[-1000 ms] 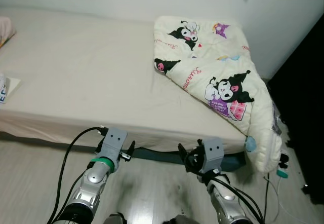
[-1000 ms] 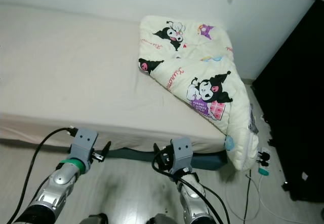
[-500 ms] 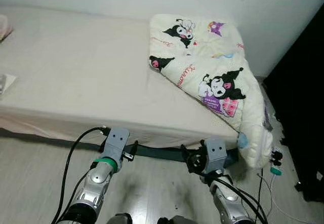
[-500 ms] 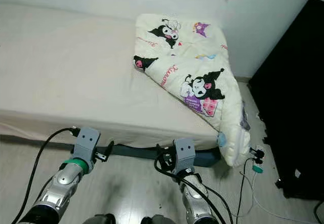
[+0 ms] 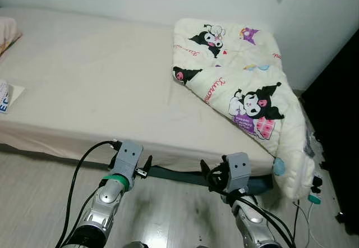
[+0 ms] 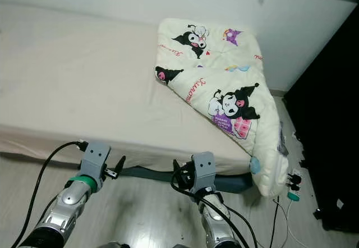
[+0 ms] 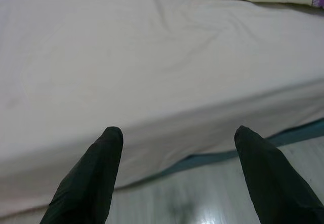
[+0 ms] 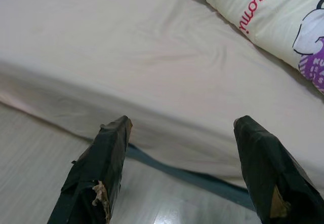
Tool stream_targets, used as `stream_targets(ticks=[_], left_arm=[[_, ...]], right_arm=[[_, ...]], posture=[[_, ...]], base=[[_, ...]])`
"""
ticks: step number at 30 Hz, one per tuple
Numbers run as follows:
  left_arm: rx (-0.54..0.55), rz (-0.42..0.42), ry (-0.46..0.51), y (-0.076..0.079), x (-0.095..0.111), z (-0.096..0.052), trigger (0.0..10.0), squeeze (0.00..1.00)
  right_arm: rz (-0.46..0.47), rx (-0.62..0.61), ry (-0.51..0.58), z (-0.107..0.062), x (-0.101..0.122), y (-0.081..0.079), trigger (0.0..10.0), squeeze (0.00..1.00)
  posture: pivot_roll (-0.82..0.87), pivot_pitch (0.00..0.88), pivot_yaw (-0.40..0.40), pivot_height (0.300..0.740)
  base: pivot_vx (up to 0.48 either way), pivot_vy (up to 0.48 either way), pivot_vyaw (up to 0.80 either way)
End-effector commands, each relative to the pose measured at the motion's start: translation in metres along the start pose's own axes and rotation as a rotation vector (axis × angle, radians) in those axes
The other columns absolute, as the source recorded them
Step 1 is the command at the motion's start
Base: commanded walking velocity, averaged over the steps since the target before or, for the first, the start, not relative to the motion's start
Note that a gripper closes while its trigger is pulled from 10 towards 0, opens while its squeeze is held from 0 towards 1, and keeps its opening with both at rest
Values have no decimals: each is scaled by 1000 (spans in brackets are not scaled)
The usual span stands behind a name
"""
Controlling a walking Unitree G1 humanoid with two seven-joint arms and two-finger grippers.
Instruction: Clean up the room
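A cream quilt [image 5: 241,85] printed with black cartoon figures lies bunched on the right end of the bed [image 5: 90,91], one corner drooping over the bed's edge toward the floor. Both arms are held low in front of the bed's near side. My left gripper [image 7: 177,138] is open, aimed at the bare sheet and the mattress edge. My right gripper [image 8: 179,127] is open too, with the quilt [image 8: 273,26] beyond its fingers, apart from them.
A white wall runs behind the bed. A dark cabinet [image 5: 342,119] stands at the right, with cables and a plug [image 5: 314,192] on the floor beside it. A pillow [image 5: 7,32] and a paper item [image 5: 5,96] lie at the bed's left end. Pale wooden floor [image 5: 168,214] lies underfoot.
The whole picture has shifted left and back, so the camera has moved. Both arms hold the same pose and both grippers stay open.
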State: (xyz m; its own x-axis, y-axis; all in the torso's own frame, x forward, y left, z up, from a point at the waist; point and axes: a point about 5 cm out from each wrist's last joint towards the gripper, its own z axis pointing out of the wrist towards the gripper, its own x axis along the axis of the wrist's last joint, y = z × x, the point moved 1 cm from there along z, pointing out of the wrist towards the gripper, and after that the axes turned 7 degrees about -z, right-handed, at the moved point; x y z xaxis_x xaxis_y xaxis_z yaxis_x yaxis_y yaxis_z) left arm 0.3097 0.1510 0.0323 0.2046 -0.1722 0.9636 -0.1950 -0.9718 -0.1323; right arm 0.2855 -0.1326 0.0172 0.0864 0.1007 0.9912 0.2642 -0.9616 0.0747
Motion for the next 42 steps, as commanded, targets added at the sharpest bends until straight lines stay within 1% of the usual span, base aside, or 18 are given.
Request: stream_targets(ticks=[1,10,17,29,42], left_arm=[[-15,3,-15,5,-5,-2,10000,0],[-12,0,-18,5,-6,-2,10000,0],[-10,-13,-22,5,-7,-2,10000,0],[-8,-6,-28,5,-7,-2,10000,0],[-10,-4,-30,4,-8,-2,10000,0]], right_arm=[[6,-7,-22,-4,-6,1,10000,0],[3,-5,-21,-4,-6,2,10000,0],[1,-6,-21,-4,-6,2,10000,0],[8,-24,-23,-4,-6,3,10000,0],[9,-39,-14,-3,-4,5,10000,0]], posture=[[41,63,9,711],[39,59,8,711],[37,59,7,711],[39,64,11,711],[39,65,13,666]], base=[[398,0,0],[322,0,0],[0,0,0],[0,0,0],[0,0,0]])
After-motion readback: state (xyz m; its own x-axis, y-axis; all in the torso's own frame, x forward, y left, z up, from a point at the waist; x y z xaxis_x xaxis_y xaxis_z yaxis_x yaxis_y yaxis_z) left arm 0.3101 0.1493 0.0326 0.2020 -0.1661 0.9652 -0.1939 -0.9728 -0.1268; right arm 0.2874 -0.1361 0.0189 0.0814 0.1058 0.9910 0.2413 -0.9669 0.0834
